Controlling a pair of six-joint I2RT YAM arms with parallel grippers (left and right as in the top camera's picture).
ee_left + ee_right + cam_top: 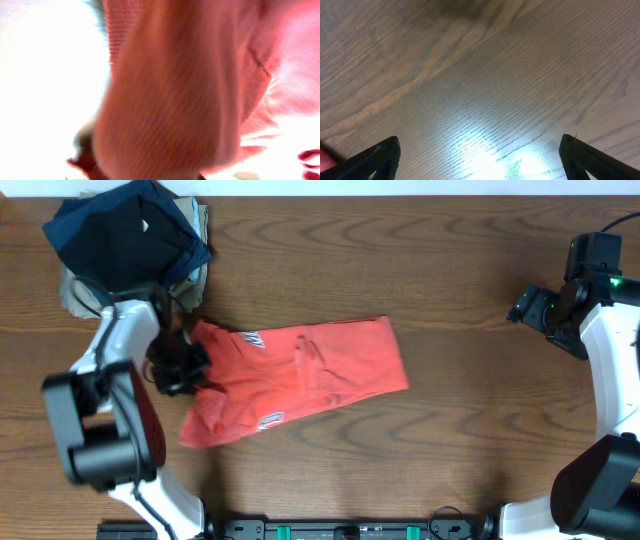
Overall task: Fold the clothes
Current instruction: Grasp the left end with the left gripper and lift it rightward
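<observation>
The coral-red T-shirt [300,375] lies partly folded in the middle of the table, white lettering showing at its top left and lower left. My left gripper [183,368] is at the shirt's left edge and is shut on the fabric. In the left wrist view the coral cloth [175,90] fills the frame close up and hides the fingers. My right gripper [528,306] is far off at the right, open and empty; the right wrist view shows its two fingers [480,160] spread over bare wood.
A pile of black and navy garments [125,230] on a khaki-beige one [75,292] sits at the back left corner, just behind my left arm. A sliver of red [326,159] shows at the left edge of the right wrist view.
</observation>
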